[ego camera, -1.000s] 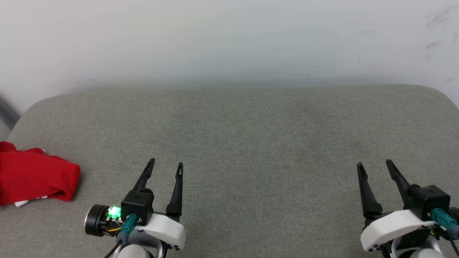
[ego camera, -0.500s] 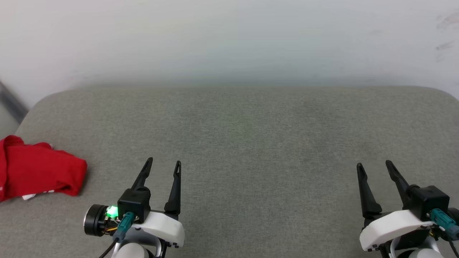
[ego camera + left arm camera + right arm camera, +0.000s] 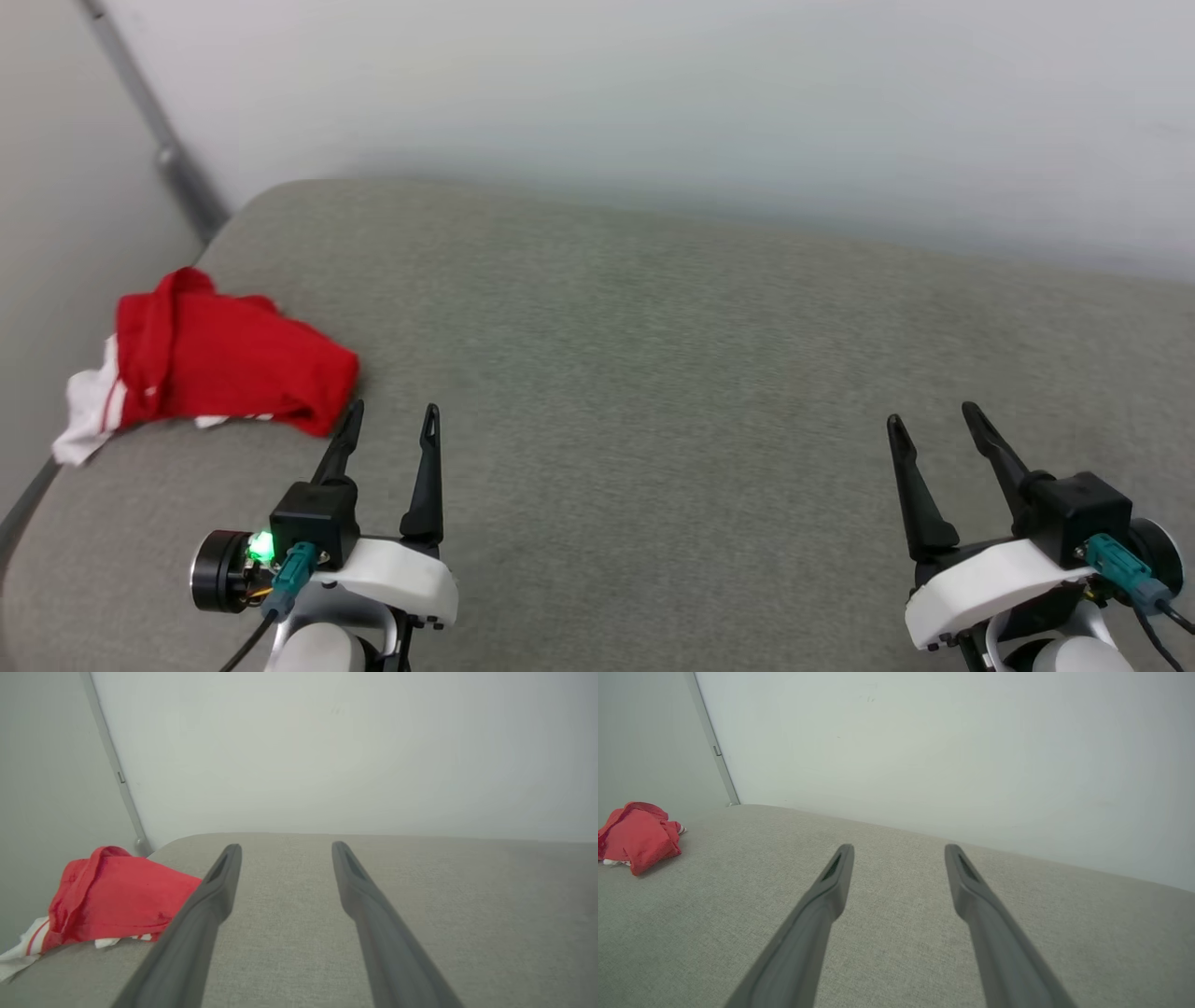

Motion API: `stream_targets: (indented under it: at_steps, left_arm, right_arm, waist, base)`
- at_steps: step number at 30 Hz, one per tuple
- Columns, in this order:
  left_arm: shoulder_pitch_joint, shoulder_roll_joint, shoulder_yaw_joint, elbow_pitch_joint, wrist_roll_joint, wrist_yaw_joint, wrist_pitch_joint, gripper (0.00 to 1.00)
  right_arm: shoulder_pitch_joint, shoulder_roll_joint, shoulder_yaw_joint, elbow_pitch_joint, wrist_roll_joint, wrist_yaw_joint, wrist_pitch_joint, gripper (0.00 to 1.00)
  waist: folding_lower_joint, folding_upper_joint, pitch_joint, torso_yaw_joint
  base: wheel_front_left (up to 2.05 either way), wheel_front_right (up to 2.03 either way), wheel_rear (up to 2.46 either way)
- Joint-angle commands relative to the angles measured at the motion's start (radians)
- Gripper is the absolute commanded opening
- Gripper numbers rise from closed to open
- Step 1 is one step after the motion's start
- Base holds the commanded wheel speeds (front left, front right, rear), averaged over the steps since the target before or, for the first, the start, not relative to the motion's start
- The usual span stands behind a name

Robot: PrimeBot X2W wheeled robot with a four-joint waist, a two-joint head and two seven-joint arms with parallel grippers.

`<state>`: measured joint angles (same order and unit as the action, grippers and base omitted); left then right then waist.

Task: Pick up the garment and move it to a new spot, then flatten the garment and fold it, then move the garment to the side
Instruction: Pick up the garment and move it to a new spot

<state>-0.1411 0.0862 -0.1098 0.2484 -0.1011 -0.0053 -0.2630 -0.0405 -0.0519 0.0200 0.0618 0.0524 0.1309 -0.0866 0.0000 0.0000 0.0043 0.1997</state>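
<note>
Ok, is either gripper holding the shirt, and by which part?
Nothing is held. The left gripper and the right gripper both stand open and empty; the garment lies crumpled on the grey cushion, close to the left gripper.

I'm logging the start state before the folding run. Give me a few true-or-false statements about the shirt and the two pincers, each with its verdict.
1. The shirt lies at the left end of the cushion. True.
2. The left pincer is shut on the shirt. False: it is open with nothing between its fingers, and the shirt lies off to its left.
3. The right pincer is open and empty. True.
4. The shirt is spread flat. False: it is bunched in a crumpled heap, with a white sleeve poking out at its left.
5. The shirt lies nearer the right pincer. False: it is next to the left one.
</note>
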Motion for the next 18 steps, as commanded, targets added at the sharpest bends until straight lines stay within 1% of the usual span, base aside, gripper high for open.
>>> stream_targets:
  at_steps: [1, 9, 14, 18]
  left_arm:
    - [-0.003, 0.001, 0.007, -0.001, -0.004, 0.001, -0.003, 1.0]
    - [-0.001, 0.002, 0.028, -0.003, -0.008, -0.007, -0.003, 1.0]
    - [0.008, 0.002, 0.041, -0.006, -0.003, -0.005, -0.003, 1.0]
    - [0.01, 0.005, 0.05, -0.008, -0.002, -0.01, -0.003, 1.0]
  right_arm:
    - [-0.009, 0.003, 0.006, -0.006, 0.003, 0.0, -0.003, 1.0]
    - [-0.021, 0.002, 0.048, -0.014, 0.007, 0.0, -0.002, 1.0]
    - [-0.024, 0.002, 0.063, -0.016, 0.01, 0.0, -0.001, 1.0]
    - [-0.025, 0.002, 0.066, -0.017, 0.014, 0.0, -0.001, 1.0]
  waist:
    - [0.0, 0.0, 0.002, 0.059]
    - [0.0, 0.0, 0.005, 0.189]
    - [0.0, 0.0, 0.003, 0.241]
    - [0.0, 0.0, 0.004, 0.263]
  base:
    - [0.0, 0.0, 0.0]
    - [0.0, 0.0, 0.0]
    - [0.0, 0.0, 0.0]
    - [0.0, 0.0, 0.0]
